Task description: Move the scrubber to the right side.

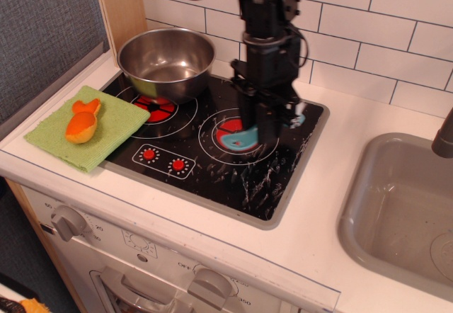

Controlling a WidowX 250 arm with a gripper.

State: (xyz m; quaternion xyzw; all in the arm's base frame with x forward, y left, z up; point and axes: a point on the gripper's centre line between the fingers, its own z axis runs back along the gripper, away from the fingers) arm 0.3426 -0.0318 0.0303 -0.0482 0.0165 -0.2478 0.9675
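Observation:
The scrubber (239, 140) is a small light-blue brush with white bristles. My gripper (267, 130) is shut on it and holds it just above the right burner (223, 125) of the black stovetop (212, 164). The handle sticks out to the lower left of the fingers, and the bristle end shows at the right (299, 115). The black arm comes down from the top of the view and hides the middle of the brush.
A steel bowl (167, 59) stands on the back left burner. An orange fish toy (83, 122) lies on a green cloth (106, 130) at the left. A grey sink (403, 207) is at the right, with white counter between it and the stovetop.

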